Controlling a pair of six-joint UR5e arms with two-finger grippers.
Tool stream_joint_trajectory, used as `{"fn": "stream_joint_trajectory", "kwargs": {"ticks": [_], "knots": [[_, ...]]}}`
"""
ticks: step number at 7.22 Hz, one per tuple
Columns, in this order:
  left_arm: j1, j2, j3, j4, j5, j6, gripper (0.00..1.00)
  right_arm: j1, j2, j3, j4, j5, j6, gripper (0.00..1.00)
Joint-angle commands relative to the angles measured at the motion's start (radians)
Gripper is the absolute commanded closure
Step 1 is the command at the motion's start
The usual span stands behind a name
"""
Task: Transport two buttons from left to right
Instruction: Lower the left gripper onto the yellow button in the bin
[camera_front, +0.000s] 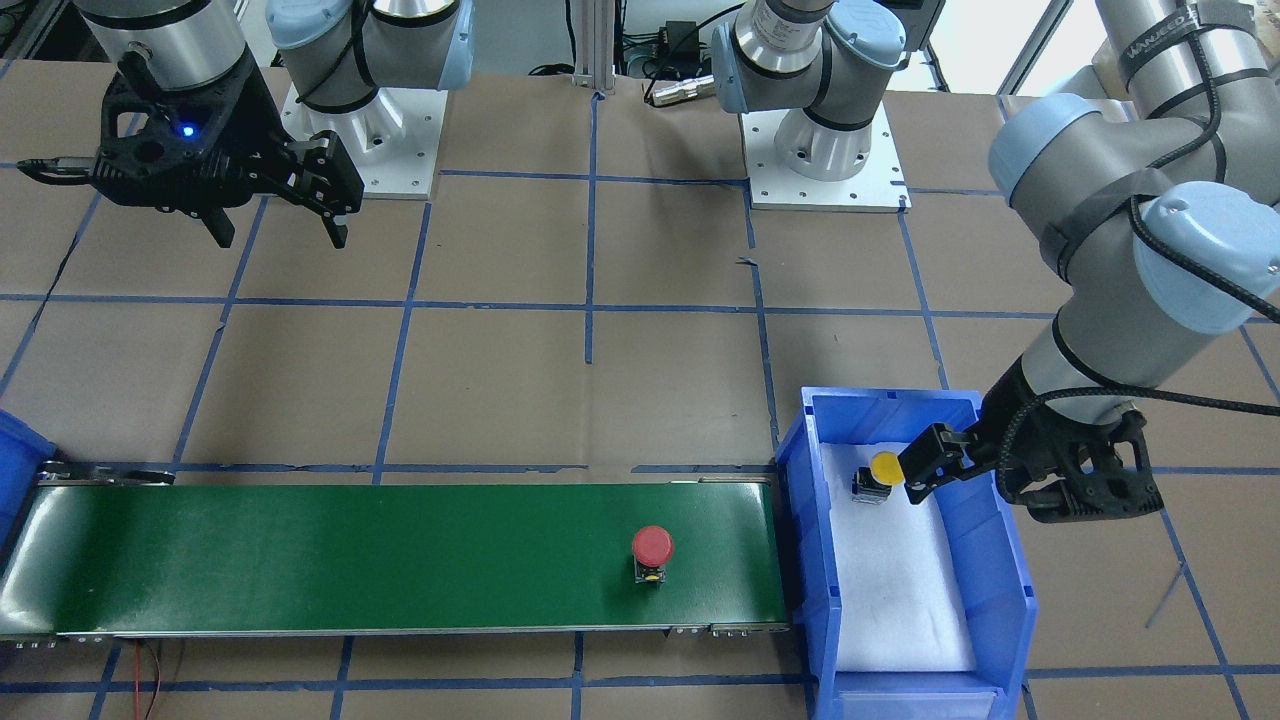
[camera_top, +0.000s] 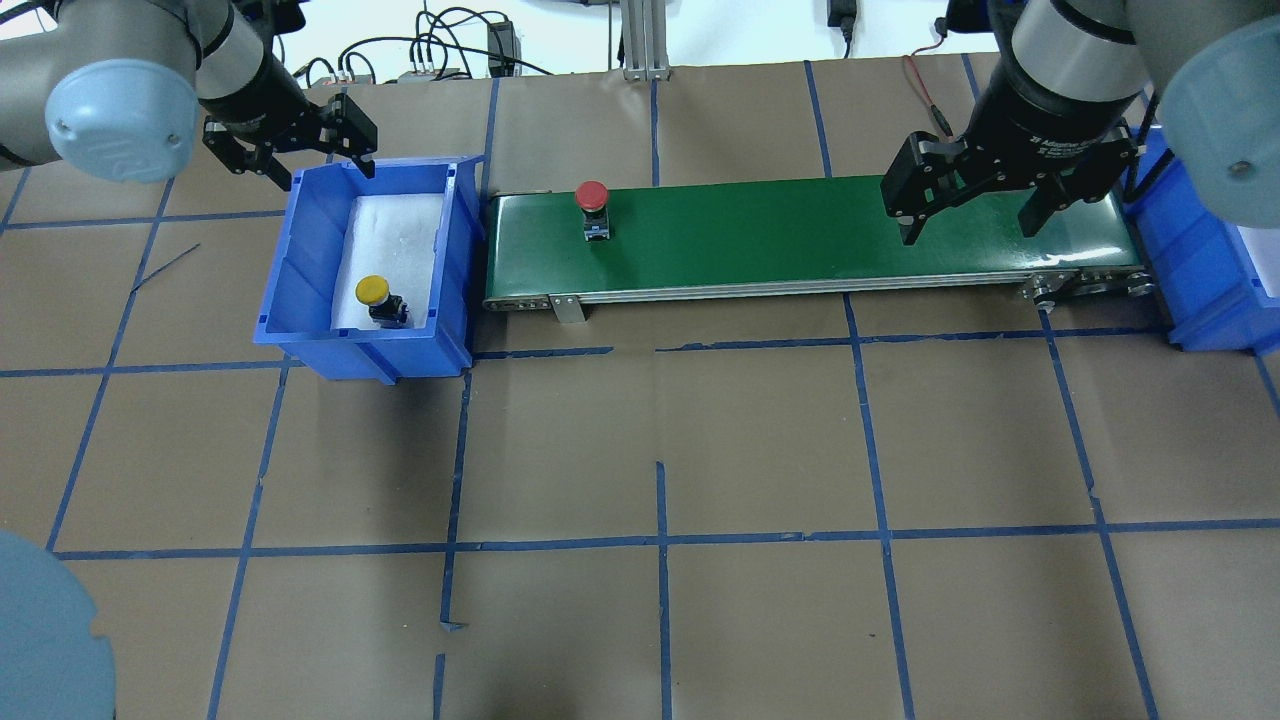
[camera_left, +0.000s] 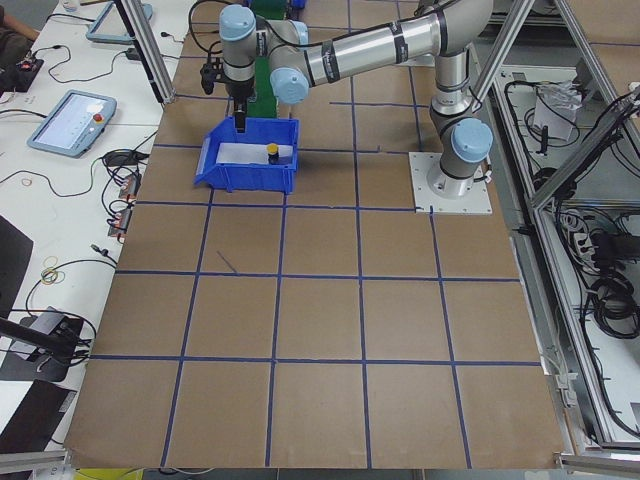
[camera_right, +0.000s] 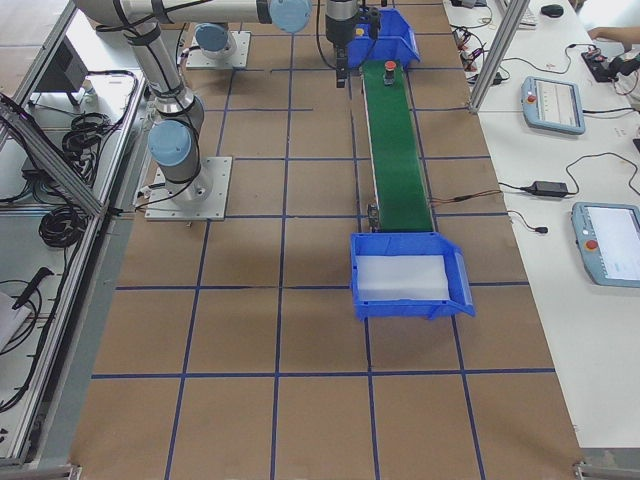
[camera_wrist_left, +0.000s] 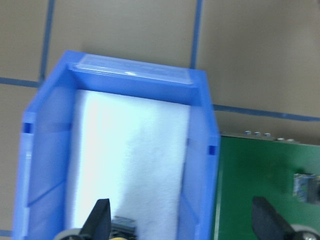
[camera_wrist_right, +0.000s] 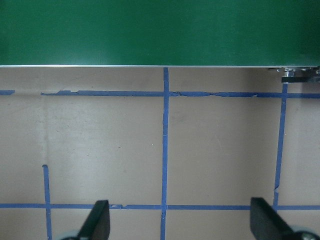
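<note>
Yellow-capped push button (camera_top: 372, 291) on its black switch body sits inside an open blue plastic bin (camera_top: 308, 285) at the robot's left end of a long green conveyor belt (camera_top: 800, 235). It rests on the bin's white foam liner (camera_top: 395, 225), at the end nearer the robot. Whether it stands upright or leans I cannot tell. A red mushroom-capped push button (camera_top: 591, 196) stands on the belt, cap up, near the end that adjoins this bin and apart from both pincers.

The left pincer (camera_top: 326, 178) hovers above the bin with its two black fingers spread apart, clamped on nothing. In its wrist view the yellow button's body shows at the bottom edge, beside one fingertip (camera_wrist_left: 100, 220). The right pincer (camera_top: 968, 235) hangs toward the belt's other end, fingers likewise spread wide. Its wrist view looks down on brown paper crossed by blue tape lines, with the belt's edge along the top.

A second blue plastic bin (camera_top: 1190, 270) with a white liner stands just past that far end of the belt. All rests on the brown paper-covered tabletop (camera_top: 760, 450).
</note>
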Motion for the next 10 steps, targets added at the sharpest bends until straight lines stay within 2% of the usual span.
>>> {"fn": "stream_joint_trajectory", "kwargs": {"ticks": [1, 3, 5, 6, 10], "knots": [[0.006, 0.016, -0.111, 0.073, 0.004, 0.005, 0.02, 0.0, -0.001, 0.0, 0.0, 0.0, 0.0, 0.0], [0.005, 0.01, -0.154, 0.094, 0.014, 0.008, 0.02, 0.0, 0.001, 0.002, 0.0, 0.0, 0.0, 0.0], [0.002, 0.008, -0.227, 0.16, 0.016, 0.005, 0.09, 0.0, 0.001, 0.002, 0.002, 0.0, 0.0, 0.0], [0.0, 0.008, -0.255, 0.176, 0.016, 0.002, 0.09, 0.0, 0.001, 0.002, 0.002, -0.002, 0.0, 0.0], [0.0, -0.01, -0.292, 0.2, 0.017, 0.007, 0.09, 0.0, -0.001, 0.002, 0.0, -0.002, 0.0, 0.0]]}}
